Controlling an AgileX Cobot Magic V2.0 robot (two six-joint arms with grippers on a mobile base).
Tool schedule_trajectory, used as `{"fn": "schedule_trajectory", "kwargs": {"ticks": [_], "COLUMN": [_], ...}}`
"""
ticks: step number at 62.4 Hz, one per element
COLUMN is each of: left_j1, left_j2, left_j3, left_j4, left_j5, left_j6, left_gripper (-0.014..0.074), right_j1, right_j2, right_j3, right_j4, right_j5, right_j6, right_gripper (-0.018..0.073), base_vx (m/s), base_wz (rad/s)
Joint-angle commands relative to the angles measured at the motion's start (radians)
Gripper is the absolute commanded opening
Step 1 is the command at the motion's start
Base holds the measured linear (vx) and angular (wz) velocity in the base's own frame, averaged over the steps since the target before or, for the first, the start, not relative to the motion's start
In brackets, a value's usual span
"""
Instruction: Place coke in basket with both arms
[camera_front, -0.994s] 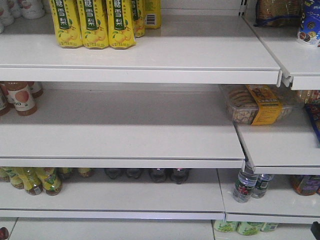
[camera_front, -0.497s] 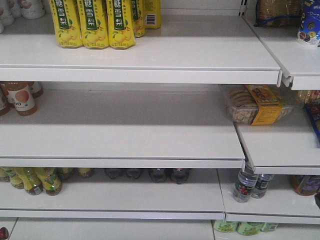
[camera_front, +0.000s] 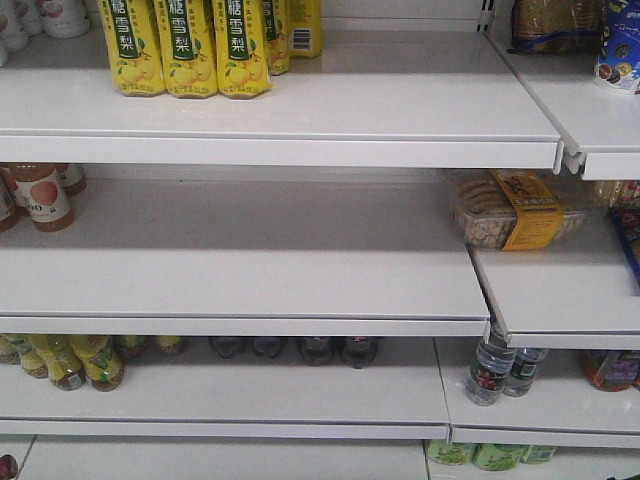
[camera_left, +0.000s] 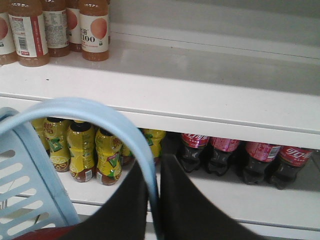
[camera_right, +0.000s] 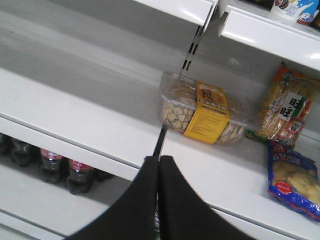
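coke (camera_left: 225, 156) on lower shelf (camera_left: 280, 200) | basket (camera_left: 30, 170) left, nearer

Yellow pear-drink bottles (camera_front: 185, 45) on top shelf (camera_front: 300, 110); orange-drink bottles (camera_left: 55, 30) mid shelf left; clear biscuit box (camera_right: 205, 112) right, snack bags (camera_right: 292, 145) beside it.
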Motion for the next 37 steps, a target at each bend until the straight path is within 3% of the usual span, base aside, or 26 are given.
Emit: {"fn": "schedule_trajectory", "kwargs": {"ticks": [1, 13, 20, 28, 37], "left_j1": [0.002, 0.002, 0.002, 0.002, 0.002], "left_j2": [-0.024, -0.024, -0.024, -0.024, -0.024], "left_j3": [0.003, 0.003, 0.003, 0.003, 0.003], "left_j4": [0.041, 0.041, 0.041, 0.041, 0.041], "left_j5": [-0.143, -0.143, -0.142, -0.142, -0.142], "left_j6": [0.038, 0.038, 0.038, 0.038, 0.038], "left_gripper": [-0.0005, -0.0005, -0.0005, -0.0005, -0.0005], "right_j1": [-0.007, -0.007, -0.007, -0.007, -0.016], "right_j2": [0.009, 0.009, 0.005, -0.058, -0.136], "right_j3": [-0.031, -0.018, 0.062, 0.154, 0.214], "right_j4": [0.065, 0.062, 0.017, -0.138, -0.302], "right_j5": [-0.09, -0.124, -0.291, -0.414, -0.397], "right_j6": [-0.076, -0.068, 0.068, 0.234, 0.334], "right_gripper": [-0.001, -0.001, -0.001, -0.001, -0.001], "base_vx": [0.0, 0.0, 0.0, 0.0, 0.0], "base_wz": [0.0, 0.0, 0.0, 0.0, 0.0]}}
